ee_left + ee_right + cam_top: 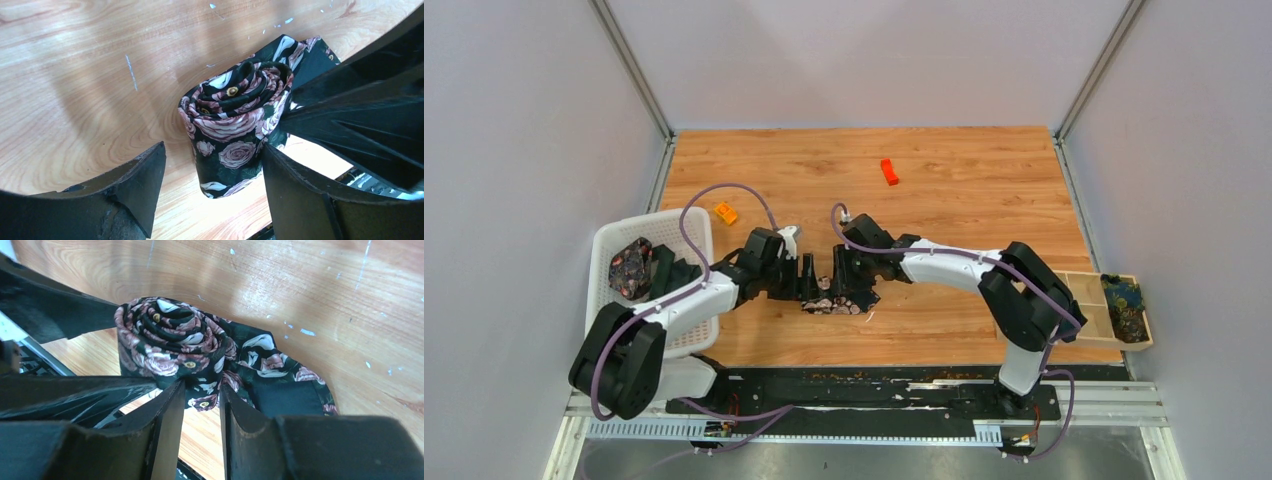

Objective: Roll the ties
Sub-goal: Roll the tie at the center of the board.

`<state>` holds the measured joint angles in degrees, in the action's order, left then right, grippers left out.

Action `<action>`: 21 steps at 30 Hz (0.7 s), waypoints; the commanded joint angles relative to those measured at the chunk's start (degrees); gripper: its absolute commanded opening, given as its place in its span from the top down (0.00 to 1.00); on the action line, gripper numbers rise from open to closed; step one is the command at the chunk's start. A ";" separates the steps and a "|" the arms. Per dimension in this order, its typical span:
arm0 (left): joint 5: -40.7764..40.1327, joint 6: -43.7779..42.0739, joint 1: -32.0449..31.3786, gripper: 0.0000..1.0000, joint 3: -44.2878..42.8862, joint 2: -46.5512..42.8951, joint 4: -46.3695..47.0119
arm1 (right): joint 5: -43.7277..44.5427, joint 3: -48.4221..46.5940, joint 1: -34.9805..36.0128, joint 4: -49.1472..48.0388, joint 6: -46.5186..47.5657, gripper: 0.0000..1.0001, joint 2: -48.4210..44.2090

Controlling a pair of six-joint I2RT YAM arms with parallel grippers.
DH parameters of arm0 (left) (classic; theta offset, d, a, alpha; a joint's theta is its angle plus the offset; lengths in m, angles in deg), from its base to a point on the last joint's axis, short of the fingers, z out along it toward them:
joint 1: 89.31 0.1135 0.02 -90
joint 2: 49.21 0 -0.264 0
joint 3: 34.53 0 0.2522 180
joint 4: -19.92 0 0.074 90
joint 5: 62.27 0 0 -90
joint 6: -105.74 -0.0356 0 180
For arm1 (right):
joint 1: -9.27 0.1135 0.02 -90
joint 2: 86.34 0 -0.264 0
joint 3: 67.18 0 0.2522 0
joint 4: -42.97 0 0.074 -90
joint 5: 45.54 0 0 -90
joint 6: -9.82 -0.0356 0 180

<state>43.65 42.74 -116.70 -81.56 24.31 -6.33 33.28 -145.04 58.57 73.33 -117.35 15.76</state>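
While both arms reach inward and meet near the middle of the front edge, the tie stands between them on the wood, wound into a coil set on end with its spiral facing up. It is black with pink roses. A loose tail runs off the coil and lies flat on the table beside it.

The left gripper has its jaws spread wide on either side of the coil. One finger is just beside the fabric, and the other stands apart with bare wood in between.

The right gripper has its jaws drawn almost together, leaving a thin slit. Its tips sit at the fabric where the tail leaves the coil. I cannot tell whether they pinch it.

A white basket at the left edge, near the front corner, holds more dark ties. A wooden tray hangs off the right edge, with dark patterned ties in its end compartment. A red block lies toward the far edge, and a yellow block lies just beyond the basket.
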 commanded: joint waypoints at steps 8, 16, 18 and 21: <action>-1.95 4.68 -0.20 0.21 3.06 -4.23 6.85 | -3.81 -1.48 -0.08 -4.89 0.28 0.67 3.41; -1.42 5.29 -0.11 0.20 4.01 -1.58 10.14 | -7.94 -0.53 -0.04 -7.51 -4.41 0.68 3.97; -1.63 5.26 -0.03 0.20 4.05 -1.43 10.41 | -8.22 -0.28 0.01 -7.47 -4.81 0.68 3.91; -1.69 4.99 0.14 0.21 4.03 -1.13 10.58 | -8.38 0.06 0.01 -7.32 -5.09 0.68 3.56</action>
<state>42.14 47.40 -116.64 -77.54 22.71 0.62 27.41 -145.36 58.24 69.46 -120.21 19.43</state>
